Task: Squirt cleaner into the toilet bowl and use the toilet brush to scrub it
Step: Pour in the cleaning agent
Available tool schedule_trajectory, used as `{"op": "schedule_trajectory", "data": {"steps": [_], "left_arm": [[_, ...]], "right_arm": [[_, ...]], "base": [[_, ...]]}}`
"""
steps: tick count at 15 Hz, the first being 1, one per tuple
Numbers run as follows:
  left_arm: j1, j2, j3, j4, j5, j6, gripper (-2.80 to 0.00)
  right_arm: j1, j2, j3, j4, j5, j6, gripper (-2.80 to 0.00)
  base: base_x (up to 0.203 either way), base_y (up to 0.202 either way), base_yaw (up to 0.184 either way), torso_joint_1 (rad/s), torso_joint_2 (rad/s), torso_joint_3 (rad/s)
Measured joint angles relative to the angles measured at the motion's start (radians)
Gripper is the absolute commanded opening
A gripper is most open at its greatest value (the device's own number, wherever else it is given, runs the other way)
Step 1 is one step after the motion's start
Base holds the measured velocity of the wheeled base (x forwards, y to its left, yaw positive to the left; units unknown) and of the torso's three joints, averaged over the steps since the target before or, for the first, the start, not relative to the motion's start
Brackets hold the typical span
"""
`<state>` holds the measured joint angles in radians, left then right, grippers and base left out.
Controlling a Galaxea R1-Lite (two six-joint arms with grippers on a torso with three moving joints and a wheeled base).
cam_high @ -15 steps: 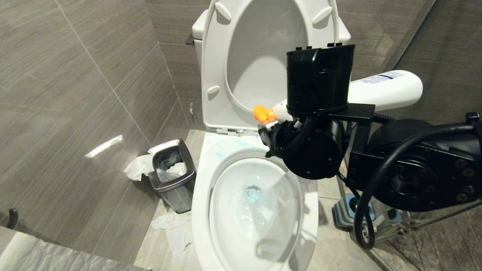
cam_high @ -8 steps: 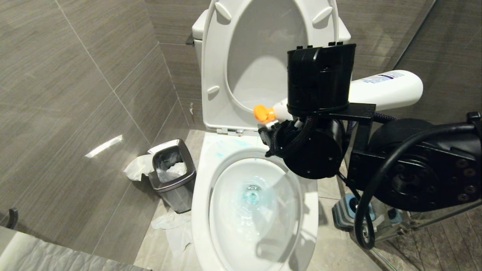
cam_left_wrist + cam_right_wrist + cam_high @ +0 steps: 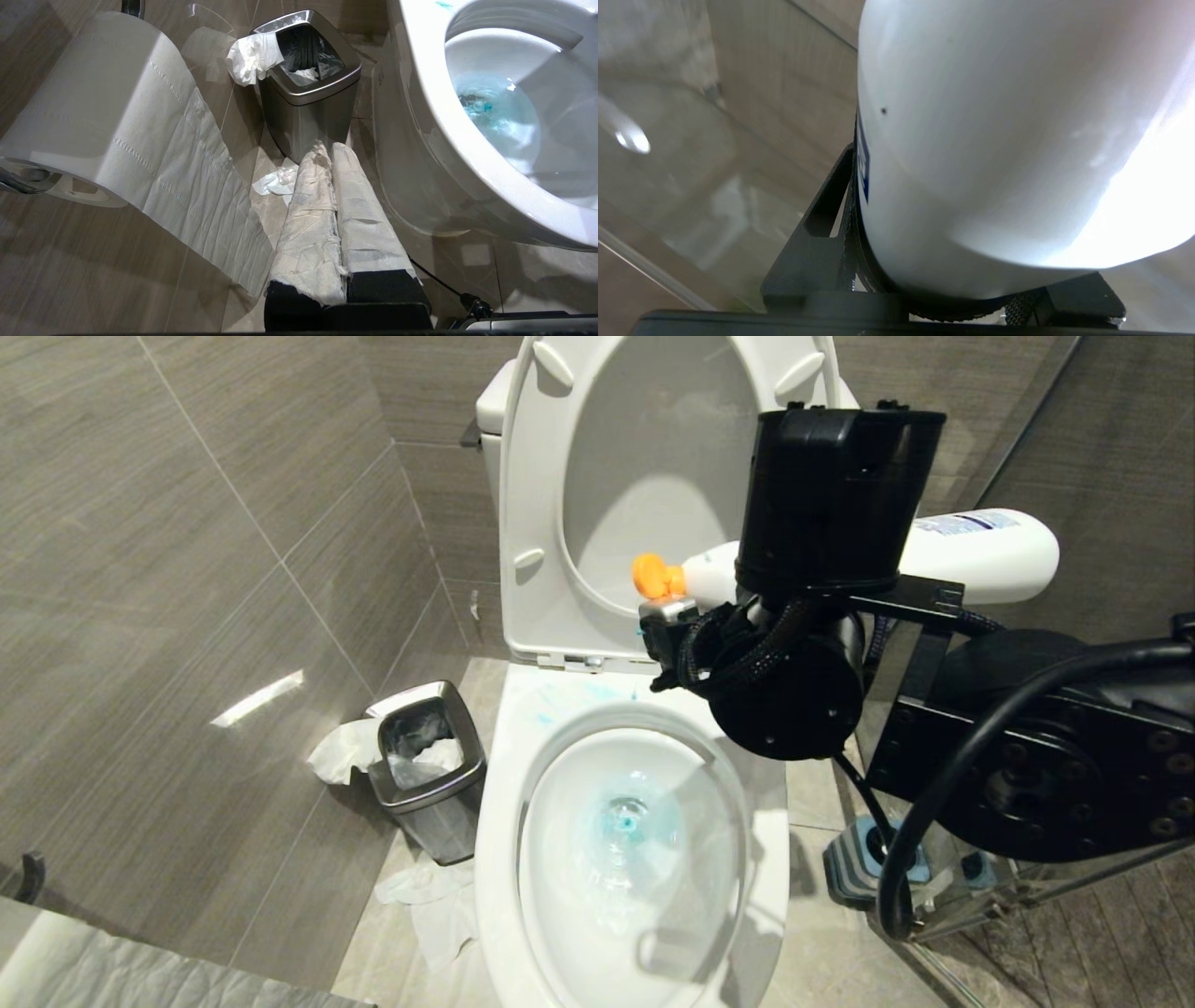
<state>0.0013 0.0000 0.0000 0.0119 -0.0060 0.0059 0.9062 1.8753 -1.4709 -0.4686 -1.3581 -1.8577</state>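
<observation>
Grey-tiled bathroom: the right end effector (image 3: 747,583) gripped a white bottle (image 3: 980,555) above the toilet bowl (image 3: 504,859), cleaner (image 3: 635,821) tinting its water; left end effector (image 3: 329,154) closed.

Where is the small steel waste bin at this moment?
In the head view the steel waste bin stands on the floor at the left of the toilet bowl, close to its rim, with crumpled white paper hanging over its far edge.
</observation>
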Motion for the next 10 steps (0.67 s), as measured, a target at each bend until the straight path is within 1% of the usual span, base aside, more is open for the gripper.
{"op": "schedule_trajectory", "data": {"steps": [6, 10], "left_arm": [[0.0, 0.0, 0.0, 0.0, 0.0, 0.001, -2.8], [0.0, 0.0, 0.0, 0.0, 0.0, 0.0, -2.8]], "right_arm": [[-0.001, 0.018, 0.03, -0.291, -0.011, 0.017, -2.8], [0.0, 0.031, 0.028, -0.423, -0.031, 0.018, -2.8]], "base": [[0.0, 0.0, 0.0, 0.0, 0.0, 0.0], [0.0, 0.0, 0.0, 0.0, 0.0, 0.0]]}}
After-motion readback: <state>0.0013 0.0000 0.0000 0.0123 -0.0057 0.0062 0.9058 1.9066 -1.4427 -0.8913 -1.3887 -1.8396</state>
